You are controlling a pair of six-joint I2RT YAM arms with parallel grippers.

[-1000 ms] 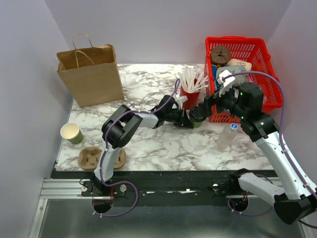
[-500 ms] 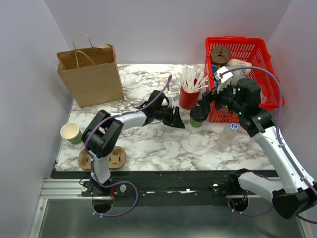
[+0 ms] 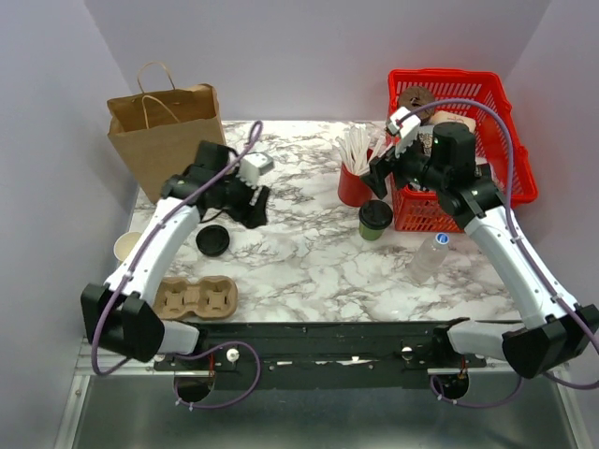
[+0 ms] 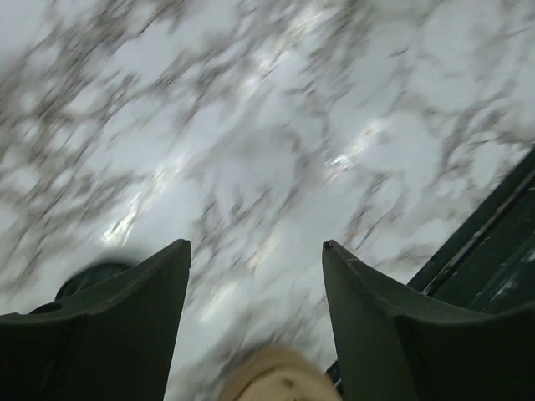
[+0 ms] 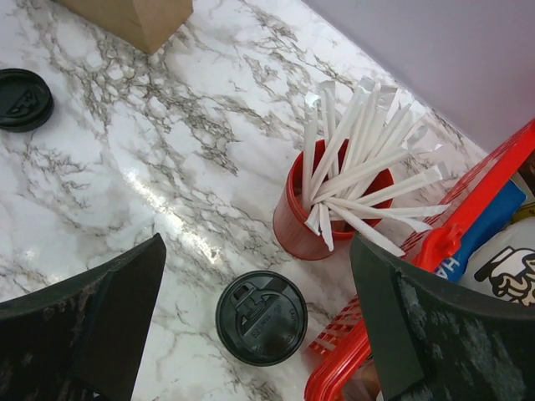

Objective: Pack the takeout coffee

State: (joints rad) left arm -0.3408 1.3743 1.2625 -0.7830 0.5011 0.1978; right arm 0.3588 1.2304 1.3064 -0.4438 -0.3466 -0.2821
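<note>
The takeout coffee (image 3: 375, 219), an olive-green cup with a black lid (image 5: 262, 317), stands upright on the marble between the red cup of sticks and the red basket. My right gripper (image 3: 377, 176) hovers open above it; in the right wrist view the lid lies below the wide gap between the fingers of the right gripper (image 5: 257, 251), untouched. My left gripper (image 3: 254, 203) is open and empty over the left half of the table, far from the coffee. The left wrist view is blurred: the left gripper (image 4: 255, 246) has marble and the edge of the cup carrier in view between its fingers.
A brown paper bag (image 3: 173, 140) stands at the back left. A loose black lid (image 3: 212, 240), a cup carrier (image 3: 192, 297) and a cream-rimmed cup (image 3: 126, 246) lie front left. The red cup of sticks (image 3: 357, 178), red basket (image 3: 487, 103) and water bottle (image 3: 429, 257) are on the right.
My left gripper has opened and its arm has swung left, away from the coffee, which stays upright. The right gripper has drawn back a little and stays open.
</note>
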